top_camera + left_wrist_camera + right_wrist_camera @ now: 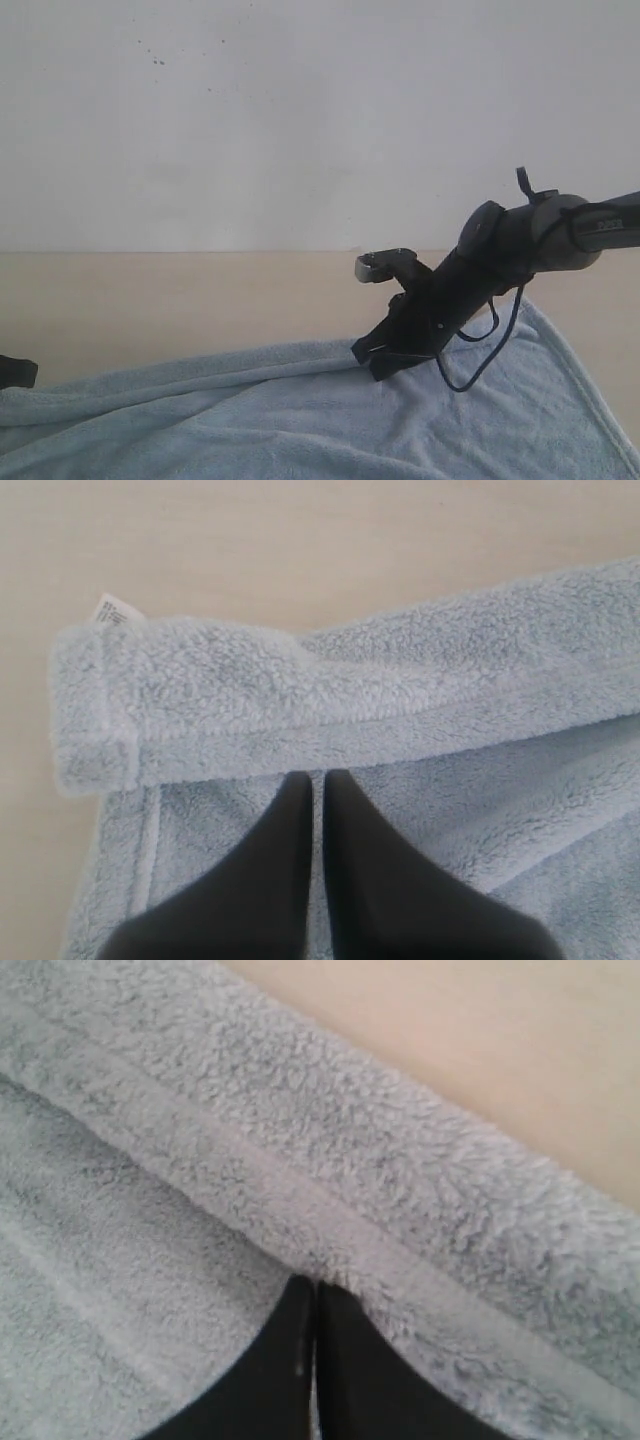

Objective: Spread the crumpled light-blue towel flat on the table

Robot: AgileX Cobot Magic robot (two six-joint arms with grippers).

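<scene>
The light-blue towel [300, 420] lies wide across the near part of the table [200, 300], its far edge folded over into a long flap. My right gripper [368, 358] reaches down to that flap near the middle. In the right wrist view its black fingertips [300, 1305] are pressed together, and the hem of the towel [350, 1160] puckers at them. My left gripper [318, 777] is shut, its tips hovering over the straight hem of the folded flap of the towel [350, 690] near a corner with a white label [115, 610]. Nothing shows between its fingers.
A white wall [300, 120] with dark specks rises behind the table. Bare tabletop [300, 540] lies beyond the folded edge. A dark part of the left arm [15, 370] shows at the left edge of the exterior view. The right arm's cable [480, 350] hangs over the towel.
</scene>
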